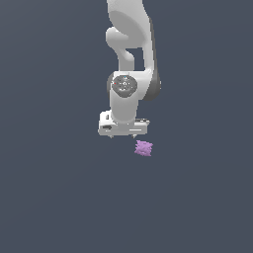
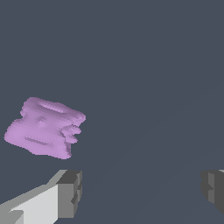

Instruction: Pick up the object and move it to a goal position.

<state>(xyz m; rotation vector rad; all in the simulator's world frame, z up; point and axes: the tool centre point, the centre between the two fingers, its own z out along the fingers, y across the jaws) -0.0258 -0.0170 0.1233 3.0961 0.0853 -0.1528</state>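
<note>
The small light-purple lumpy object point(image 1: 144, 147) lies on the plain dark grey counter point(image 1: 54, 197), just beside the white pincer point(image 1: 124, 134) and a little toward the exterior view's right of it. The pincer stands wide, with nothing between its fingers point(image 2: 70, 192); in the wrist view the object point(image 2: 43, 127) is outside the gap, near one fingertip.

The object looks rigid and probably light, because it is much smaller than the pincer. Its surface is bumpy, with ridges and a hollow on top, so it may slip or turn when it is squeezed. I think the best hold is across its two flatter, broader sides, low on the body. No brand, label or writing can be seen on anything.
</note>
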